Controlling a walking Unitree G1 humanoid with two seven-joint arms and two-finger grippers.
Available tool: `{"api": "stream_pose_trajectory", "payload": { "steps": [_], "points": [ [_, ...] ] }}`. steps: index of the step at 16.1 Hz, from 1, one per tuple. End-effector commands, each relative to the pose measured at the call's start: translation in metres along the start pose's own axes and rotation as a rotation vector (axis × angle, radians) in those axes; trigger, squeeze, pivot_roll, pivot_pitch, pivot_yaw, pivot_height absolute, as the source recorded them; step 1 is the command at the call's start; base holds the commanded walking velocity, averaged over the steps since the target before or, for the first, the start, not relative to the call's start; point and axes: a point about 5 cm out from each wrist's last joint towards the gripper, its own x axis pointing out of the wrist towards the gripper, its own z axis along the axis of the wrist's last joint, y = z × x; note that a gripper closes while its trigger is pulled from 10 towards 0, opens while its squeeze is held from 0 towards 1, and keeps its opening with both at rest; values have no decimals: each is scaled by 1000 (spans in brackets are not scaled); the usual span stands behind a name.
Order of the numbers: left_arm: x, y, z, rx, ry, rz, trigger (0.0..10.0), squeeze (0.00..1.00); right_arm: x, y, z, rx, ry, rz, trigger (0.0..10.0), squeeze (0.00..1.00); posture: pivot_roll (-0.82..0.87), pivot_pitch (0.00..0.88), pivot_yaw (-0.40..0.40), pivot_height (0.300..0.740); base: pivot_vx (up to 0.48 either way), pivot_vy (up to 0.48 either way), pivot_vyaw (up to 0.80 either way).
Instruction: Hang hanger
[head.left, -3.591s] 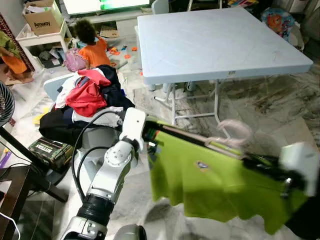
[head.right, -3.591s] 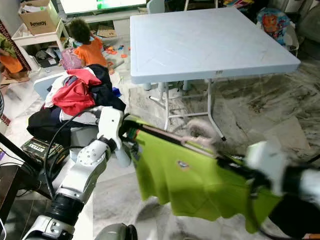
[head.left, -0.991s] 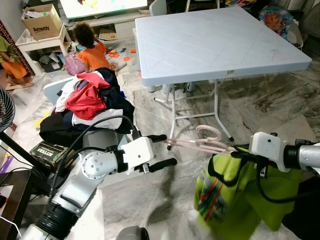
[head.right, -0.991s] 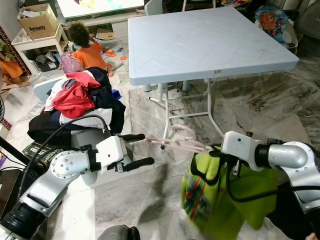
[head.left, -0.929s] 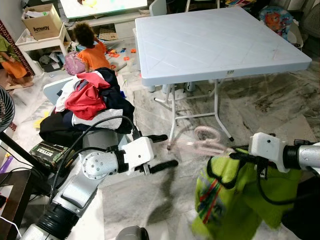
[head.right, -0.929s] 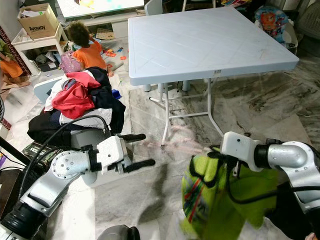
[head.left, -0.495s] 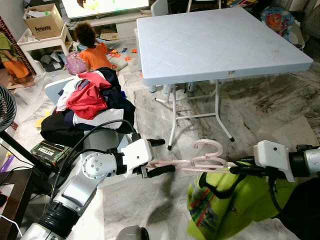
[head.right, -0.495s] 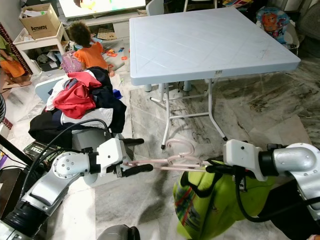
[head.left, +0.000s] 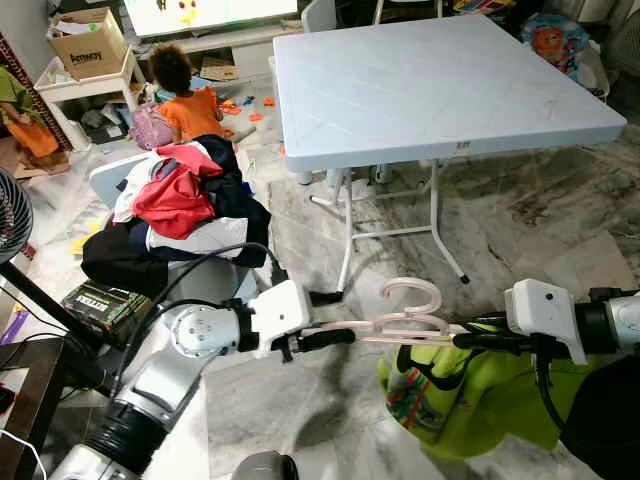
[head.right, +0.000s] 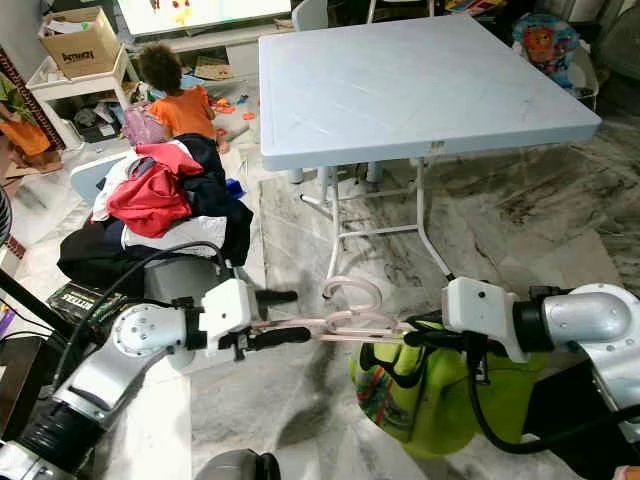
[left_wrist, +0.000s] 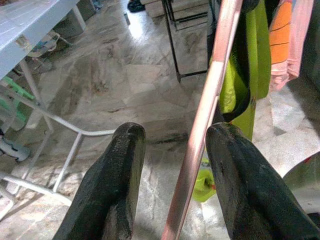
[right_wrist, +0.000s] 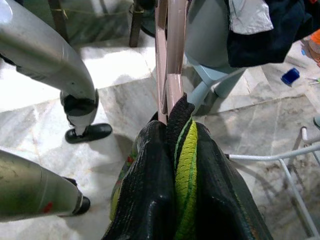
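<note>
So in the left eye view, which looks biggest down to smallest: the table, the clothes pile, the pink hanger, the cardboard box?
1. Table, by far.
2. Clothes pile.
3. Pink hanger, long but thin, and nearer the camera.
4. Cardboard box, though it sits farthest away.

Open marble floor (head.left: 330, 420) lies under and ahead of the pink hanger (head.left: 400, 322), which spans between both arms. Folding table (head.left: 430, 80) stands just beyond, its white legs (head.left: 347, 235) close behind the hanger hook. Laundry heap (head.left: 180, 215) on a chair blocks the left side. Bunched green shirt (head.left: 465, 385) hangs below the right end.
</note>
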Motion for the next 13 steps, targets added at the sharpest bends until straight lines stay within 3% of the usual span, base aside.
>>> {"api": "stream_pose_trajectory", "payload": {
  "steps": [1,2,4,5,6,13],
  "points": [
    [0,1,1,13,13,-23,0,0,-5,-1,10,-37,-20,8,10000,0,-89,9,72,740,0,0,0],
    [2,0,0,10,17,-34,0,0,-6,-1,12,-37,-21,12,10000,0,-89,9,72,740,0,0,0],
    [4,-5,-4,1,36,-78,2588,0,-8,-2,17,-44,-31,9,10000,0,-98,9,76,740,0,0,0],
    [5,-6,-4,0,32,-88,2824,0,-7,-2,18,-44,-32,9,10000,0,-98,9,76,740,0,0,0],
    [7,-7,-3,-12,21,-93,0,0,-7,-2,17,-45,-32,9,10000,0,-98,9,76,740,0,0,0],
    [12,-7,-2,-15,13,-106,0,0,-2,-3,17,-64,-23,14,10000,0,-109,13,80,740,0,0,0]
  ]
}}
